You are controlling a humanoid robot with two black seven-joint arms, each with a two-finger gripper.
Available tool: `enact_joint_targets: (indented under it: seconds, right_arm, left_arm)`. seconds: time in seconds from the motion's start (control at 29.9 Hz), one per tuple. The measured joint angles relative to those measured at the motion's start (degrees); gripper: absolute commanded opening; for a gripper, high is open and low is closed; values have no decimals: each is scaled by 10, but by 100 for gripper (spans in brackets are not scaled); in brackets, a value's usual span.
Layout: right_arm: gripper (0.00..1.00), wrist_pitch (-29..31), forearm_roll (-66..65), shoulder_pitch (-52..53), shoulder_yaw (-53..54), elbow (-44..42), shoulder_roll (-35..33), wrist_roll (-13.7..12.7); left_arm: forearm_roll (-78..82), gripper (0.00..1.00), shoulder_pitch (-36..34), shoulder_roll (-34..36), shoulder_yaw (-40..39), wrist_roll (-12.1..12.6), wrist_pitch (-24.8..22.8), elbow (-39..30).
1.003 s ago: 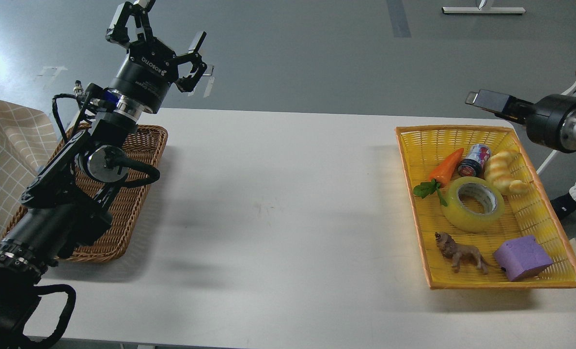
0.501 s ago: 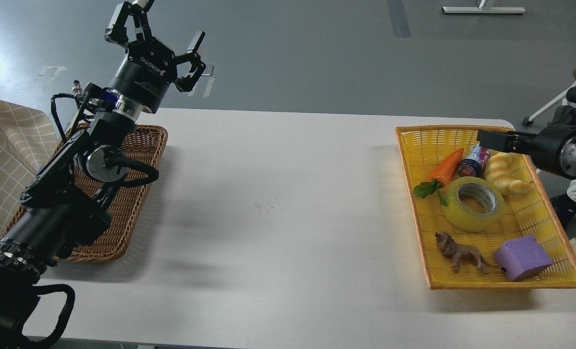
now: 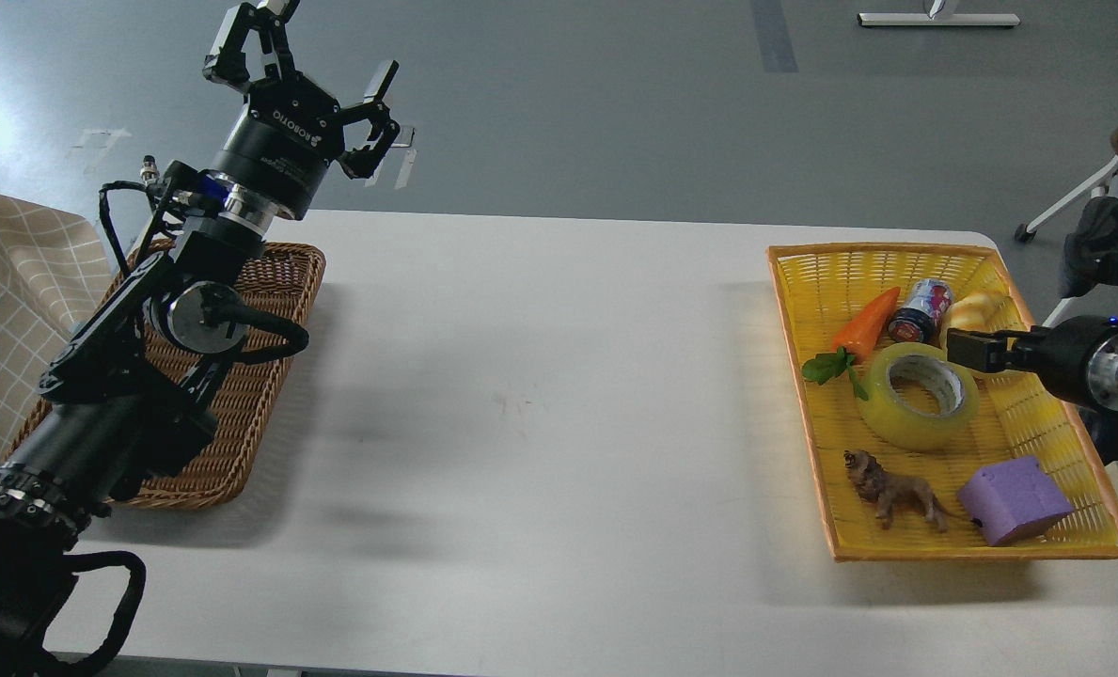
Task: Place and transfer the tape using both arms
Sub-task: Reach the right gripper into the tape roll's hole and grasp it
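Head view: tape [image 3: 920, 395] lies flat in yellow basket [image 3: 808, 282] at 3 o'clock of white table [image 3: 540, 395], between toy carrot [image 3: 865, 324] and toy lion [image 3: 892, 489]. Right gripper [image 3: 968, 350] hovers just beside tape's 2 o'clock rim — fingers indistinct, cannot tell state. Left gripper [image 3: 300, 70] raised at 10 o'clock above wicker basket [image 3: 272, 367] — fingers spread, empty.

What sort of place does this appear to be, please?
Probably a robotics lab: a plain white table on bare grey floor, toy props in a yellow plastic basket, an empty brown wicker tray.
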Motion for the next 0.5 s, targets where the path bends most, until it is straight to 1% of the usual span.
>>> enact_joint_targets:
  seconds: [0.1, 0.2, 0.3, 0.4, 0.43, 0.5]
  right_arm:
    - [83, 0, -3, -10, 0, -9, 2, 0]
    - [82, 0, -8, -16, 0, -31, 6, 0]
    - [75, 0, -8, -18, 0, -43, 11, 0]
    - [74, 0, -8, -18, 0, -50, 19, 0]
    - [71, 0, -8, -18, 0, -52, 22, 1]
    - [70, 0, -8, -18, 0, -55, 28, 1]
  left_arm:
    - [0, 98, 0, 0, 0, 0, 0, 0]
    - [0, 98, 0, 0, 0, 0, 0, 0]
    - [0, 98, 0, 1, 0, 0, 0, 0]
    - [0, 98, 0, 1, -1, 0, 0, 0]
    - [0, 98, 0, 1, -1, 0, 0, 0]
    - [0, 98, 0, 0, -1, -1, 0, 0]
